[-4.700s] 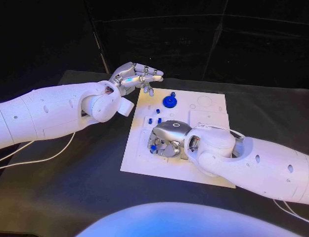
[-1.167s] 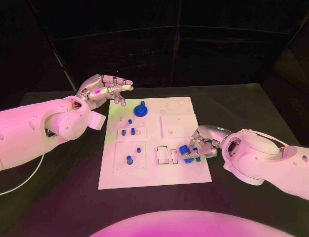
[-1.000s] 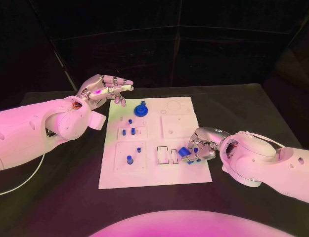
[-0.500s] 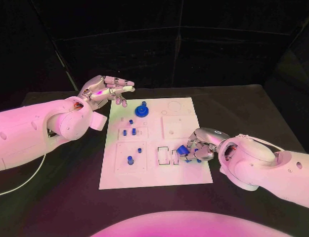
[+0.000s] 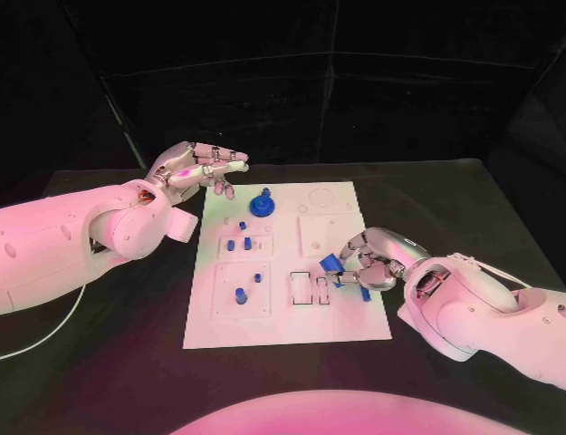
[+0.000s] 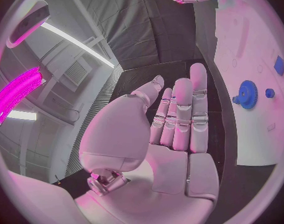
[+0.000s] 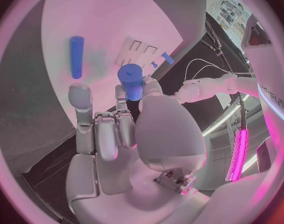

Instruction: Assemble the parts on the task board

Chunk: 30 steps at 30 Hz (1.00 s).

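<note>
While the left hand [image 5: 202, 167] hovers with its fingers apart and holding nothing past the far left corner of the board [image 5: 289, 322], the right hand [image 5: 368, 258] pinches a blue cylinder [image 5: 330, 263] above the board's right side, near two slots [image 5: 309, 289]. A blue gear [image 5: 263, 207] stands at the board's far end, and a loose blue peg [image 7: 76, 56] lies on the board beside the right hand.

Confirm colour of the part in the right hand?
Blue; the part held by the right hand shows best in the right wrist view.
</note>
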{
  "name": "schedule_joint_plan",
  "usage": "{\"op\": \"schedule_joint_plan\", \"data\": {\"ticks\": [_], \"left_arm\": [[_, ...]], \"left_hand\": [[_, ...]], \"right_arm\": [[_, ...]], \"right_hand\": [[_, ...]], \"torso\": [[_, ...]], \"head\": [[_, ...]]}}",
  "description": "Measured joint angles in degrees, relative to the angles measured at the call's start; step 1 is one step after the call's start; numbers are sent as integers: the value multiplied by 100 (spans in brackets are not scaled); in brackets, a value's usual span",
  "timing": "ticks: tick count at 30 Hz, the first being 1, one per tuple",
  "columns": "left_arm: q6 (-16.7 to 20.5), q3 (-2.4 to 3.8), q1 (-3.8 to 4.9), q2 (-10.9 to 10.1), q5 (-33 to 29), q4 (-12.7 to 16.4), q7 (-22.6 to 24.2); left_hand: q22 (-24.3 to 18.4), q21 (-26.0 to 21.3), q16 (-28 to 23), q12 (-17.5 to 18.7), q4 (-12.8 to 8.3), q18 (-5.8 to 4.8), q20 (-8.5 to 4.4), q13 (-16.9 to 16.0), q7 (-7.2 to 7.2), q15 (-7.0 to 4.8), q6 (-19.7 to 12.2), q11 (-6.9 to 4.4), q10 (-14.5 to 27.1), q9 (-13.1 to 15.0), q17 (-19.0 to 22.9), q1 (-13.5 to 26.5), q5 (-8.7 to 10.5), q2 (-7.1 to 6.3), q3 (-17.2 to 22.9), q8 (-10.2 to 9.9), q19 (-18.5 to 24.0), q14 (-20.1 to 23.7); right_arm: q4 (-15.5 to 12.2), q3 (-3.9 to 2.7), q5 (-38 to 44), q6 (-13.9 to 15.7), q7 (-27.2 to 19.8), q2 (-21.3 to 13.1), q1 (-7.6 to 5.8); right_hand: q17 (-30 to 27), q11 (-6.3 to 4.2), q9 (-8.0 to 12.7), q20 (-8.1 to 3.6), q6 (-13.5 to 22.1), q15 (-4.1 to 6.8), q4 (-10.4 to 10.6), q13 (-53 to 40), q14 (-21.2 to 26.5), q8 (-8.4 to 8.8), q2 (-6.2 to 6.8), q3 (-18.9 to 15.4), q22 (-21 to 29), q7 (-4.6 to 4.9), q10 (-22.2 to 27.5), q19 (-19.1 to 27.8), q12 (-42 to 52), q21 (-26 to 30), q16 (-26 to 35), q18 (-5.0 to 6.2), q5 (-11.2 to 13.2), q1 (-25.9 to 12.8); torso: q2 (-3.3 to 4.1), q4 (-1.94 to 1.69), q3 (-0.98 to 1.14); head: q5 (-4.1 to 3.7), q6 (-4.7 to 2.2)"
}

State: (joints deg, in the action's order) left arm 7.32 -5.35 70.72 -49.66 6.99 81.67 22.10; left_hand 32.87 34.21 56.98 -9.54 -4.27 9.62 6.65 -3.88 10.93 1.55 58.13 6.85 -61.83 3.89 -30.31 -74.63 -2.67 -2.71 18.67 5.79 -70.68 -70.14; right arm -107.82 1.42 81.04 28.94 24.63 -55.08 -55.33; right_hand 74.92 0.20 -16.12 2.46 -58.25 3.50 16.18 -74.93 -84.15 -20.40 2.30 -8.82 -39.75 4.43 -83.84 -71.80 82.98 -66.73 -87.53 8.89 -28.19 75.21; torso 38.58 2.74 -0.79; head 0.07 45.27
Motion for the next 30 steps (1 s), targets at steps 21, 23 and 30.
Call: {"op": "schedule_joint_plan", "data": {"ticks": [21,23,30], "left_arm": [[1,-7,-2,28,0,7,-6],[0,-7,-2,28,0,7,-7],[-1,-7,-1,29,0,13,-11]], "left_hand": [[1,0,0,-20,16,-1,0,0,0,0,0,0,0,0,-1,0,0,0,16,0,0,0],[1,0,0,-20,16,-1,0,0,0,0,0,0,0,0,-1,0,0,0,16,0,0,0],[1,0,0,-20,16,-1,0,0,0,0,0,0,0,0,-1,0,0,0,16,0,0,0]], "right_arm": [[283,0,-257,-668,285,742,-1],[295,0,-257,-688,321,754,-1],[323,-1,-233,-688,503,772,-1]], "right_hand": [[0,-20,-251,-22,-54,20,48,0,22,-69,-126,-253,96,-13,-20,23,-118,0,0,0,656,-167],[0,-29,-267,-22,-98,33,48,0,9,-103,-123,-308,97,-57,-21,23,-118,0,0,0,727,-242],[-1,-104,-429,-37,-237,84,59,0,0,-223,-18,-453,93,-156,-19,38,-118,3,0,-1,1216,-467]], "torso": [[10,8,-1],[10,10,-1],[7,12,0]], "head": [[128,8],[132,12],[137,26]]}}
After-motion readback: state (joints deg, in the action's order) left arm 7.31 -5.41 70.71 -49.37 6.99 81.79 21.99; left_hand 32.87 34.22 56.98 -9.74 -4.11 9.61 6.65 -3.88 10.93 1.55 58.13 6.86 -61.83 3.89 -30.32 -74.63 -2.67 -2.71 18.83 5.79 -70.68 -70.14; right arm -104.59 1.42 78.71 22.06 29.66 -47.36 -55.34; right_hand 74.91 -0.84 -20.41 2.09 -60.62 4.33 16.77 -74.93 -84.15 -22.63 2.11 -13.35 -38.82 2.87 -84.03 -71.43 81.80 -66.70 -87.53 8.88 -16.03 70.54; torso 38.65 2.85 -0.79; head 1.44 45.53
